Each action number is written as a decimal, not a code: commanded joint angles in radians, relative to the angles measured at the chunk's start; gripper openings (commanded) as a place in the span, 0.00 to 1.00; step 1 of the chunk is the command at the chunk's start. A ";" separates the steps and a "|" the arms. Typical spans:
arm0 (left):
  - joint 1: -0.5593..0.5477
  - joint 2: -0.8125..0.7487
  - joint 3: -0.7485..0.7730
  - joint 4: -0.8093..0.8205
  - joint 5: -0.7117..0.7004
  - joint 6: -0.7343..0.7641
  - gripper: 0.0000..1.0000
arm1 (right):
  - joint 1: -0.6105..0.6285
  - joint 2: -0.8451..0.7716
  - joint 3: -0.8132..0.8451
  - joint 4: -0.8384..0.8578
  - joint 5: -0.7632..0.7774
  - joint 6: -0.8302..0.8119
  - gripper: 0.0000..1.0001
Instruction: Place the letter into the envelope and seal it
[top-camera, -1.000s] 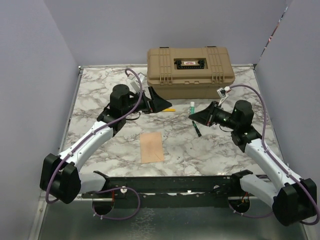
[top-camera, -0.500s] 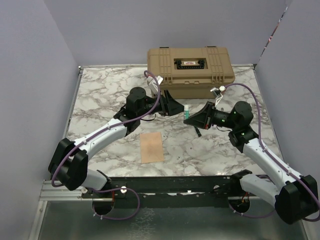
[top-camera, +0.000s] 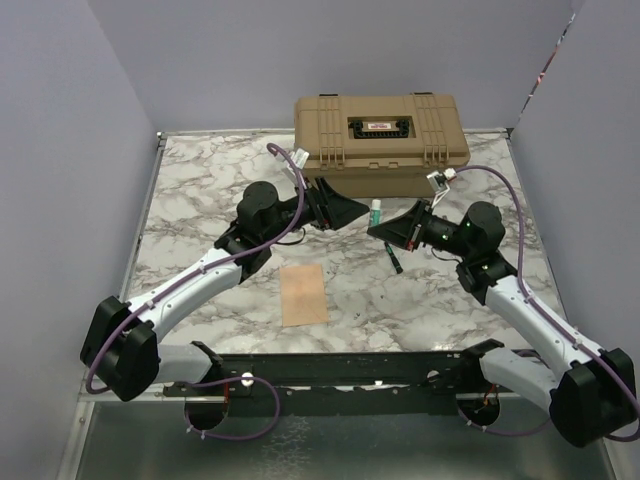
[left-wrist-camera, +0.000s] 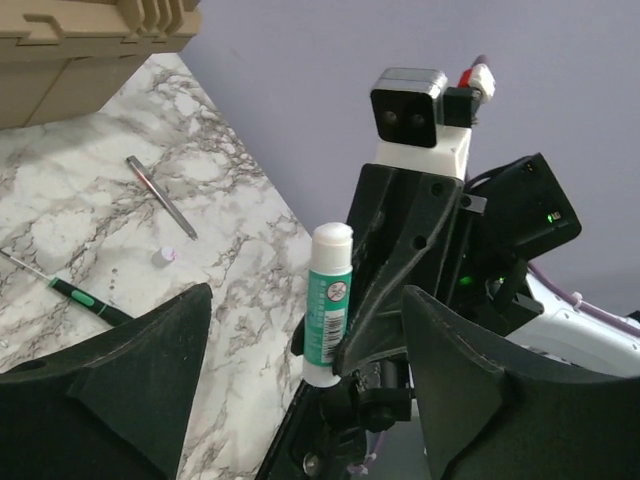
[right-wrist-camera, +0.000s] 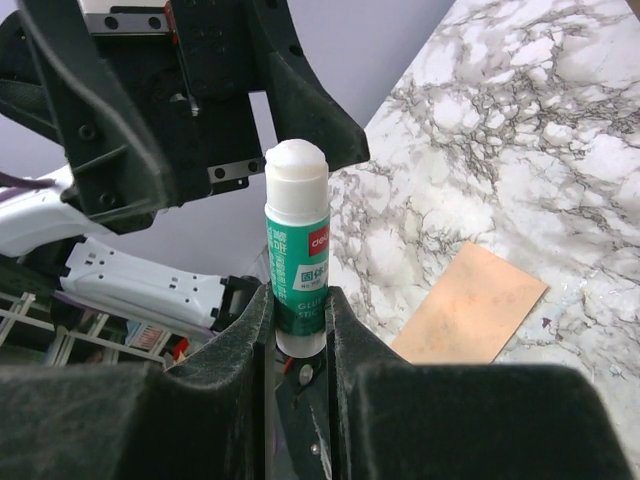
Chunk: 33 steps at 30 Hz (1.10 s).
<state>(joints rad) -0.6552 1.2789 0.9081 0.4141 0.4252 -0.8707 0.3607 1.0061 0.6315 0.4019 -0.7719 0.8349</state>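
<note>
Now, between lilac walls (top-camera: 60, 150) over marbled table (top-camera: 200, 190), right claw (right-wrist-camera: 298, 308) clamps glue stick (right-wrist-camera: 296, 250), left claw (left-wrist-camera: 308, 300) gapes.

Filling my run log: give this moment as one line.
right claw: shut on glue stick | left claw: open, facing it | envelope: lying flat

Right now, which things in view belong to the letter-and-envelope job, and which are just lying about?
Job in hand: envelope, lying flat; glue stick, upright in the right jaws. No letter visible.
Lying about: tan tool case; green-handled screwdriver; thin grey rod; small white cap.
</note>
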 joint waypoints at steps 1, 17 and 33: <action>-0.009 0.015 0.004 0.070 0.102 0.008 0.80 | 0.004 0.032 0.028 0.031 -0.017 0.022 0.01; -0.032 0.102 0.052 0.074 0.192 -0.036 0.25 | 0.019 0.084 0.117 0.000 -0.215 -0.053 0.01; -0.032 0.041 0.065 0.078 0.069 -0.103 0.00 | 0.023 0.033 -0.076 0.287 -0.089 0.173 0.45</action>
<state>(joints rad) -0.6830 1.3548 0.9516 0.4789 0.5373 -0.9470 0.3779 1.0298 0.5919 0.5266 -0.8764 0.9077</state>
